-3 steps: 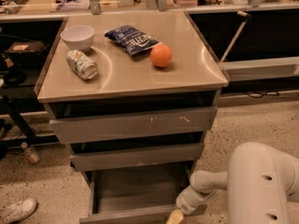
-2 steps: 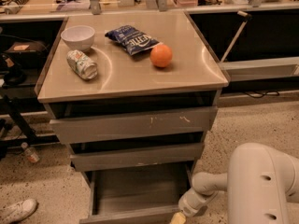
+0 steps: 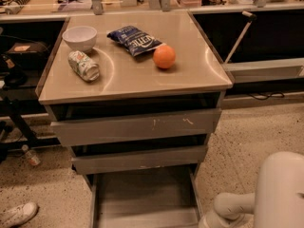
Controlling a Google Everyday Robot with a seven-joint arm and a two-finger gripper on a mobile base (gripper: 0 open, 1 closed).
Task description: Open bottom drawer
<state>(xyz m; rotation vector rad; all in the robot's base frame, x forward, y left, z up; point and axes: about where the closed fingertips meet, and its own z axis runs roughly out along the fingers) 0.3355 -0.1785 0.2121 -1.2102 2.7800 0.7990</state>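
The bottom drawer (image 3: 142,194) is the lowest of the cabinet's three grey drawers. It stands pulled out toward me, with its shallow grey tray showing down to the frame's bottom edge. Its front is cut off below the frame. My white forearm (image 3: 230,207) reaches in from the lower right toward the drawer's front right corner. The gripper at its end is below the frame's bottom edge, out of view.
The middle drawer (image 3: 140,159) and the scratched top drawer (image 3: 137,126) stand slightly out. On the cabinet top (image 3: 199,75) are a white bowl (image 3: 79,37), a lying can (image 3: 83,65), a blue chip bag (image 3: 135,40) and an orange (image 3: 164,57). A shoe (image 3: 16,214) lies at the lower left.
My arm has shifted a little right and down. The gripper tip that showed at the drawer's front right corner has dropped below the frame edge.
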